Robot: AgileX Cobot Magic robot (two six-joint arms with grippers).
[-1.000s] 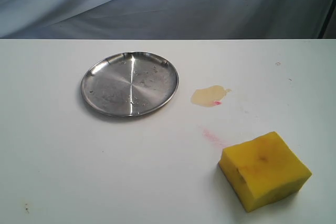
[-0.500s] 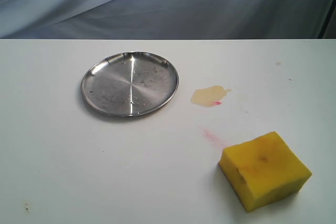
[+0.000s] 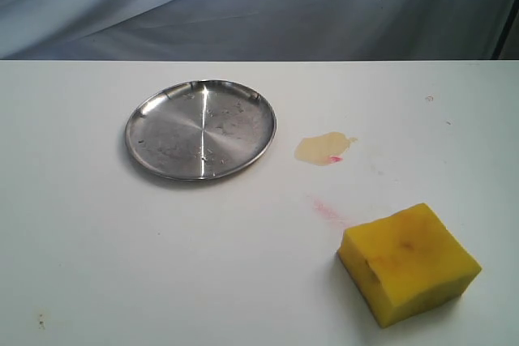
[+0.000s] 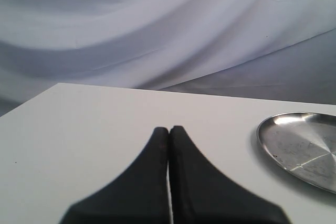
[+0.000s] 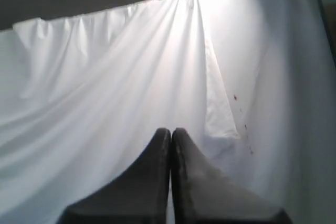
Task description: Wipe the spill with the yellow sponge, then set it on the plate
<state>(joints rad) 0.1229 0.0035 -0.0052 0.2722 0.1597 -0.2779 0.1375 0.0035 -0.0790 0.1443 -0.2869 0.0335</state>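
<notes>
The yellow sponge (image 3: pixel 409 263) lies flat on the white table at the front right of the exterior view. The small tan spill (image 3: pixel 323 148) with its pink speck sits between the sponge and the silver plate (image 3: pixel 200 129), just right of the plate. Neither arm shows in the exterior view. My left gripper (image 4: pixel 168 128) is shut with nothing in it, well above the table, and the plate's rim (image 4: pixel 268 145) shows off to one side of it. My right gripper (image 5: pixel 170 130) is shut and empty, facing only white cloth.
A faint pink streak (image 3: pixel 327 211) marks the table between the spill and the sponge. Grey-blue cloth (image 3: pixel 259 6) hangs behind the table's far edge. A small dark speck (image 3: pixel 40 322) lies near the front left.
</notes>
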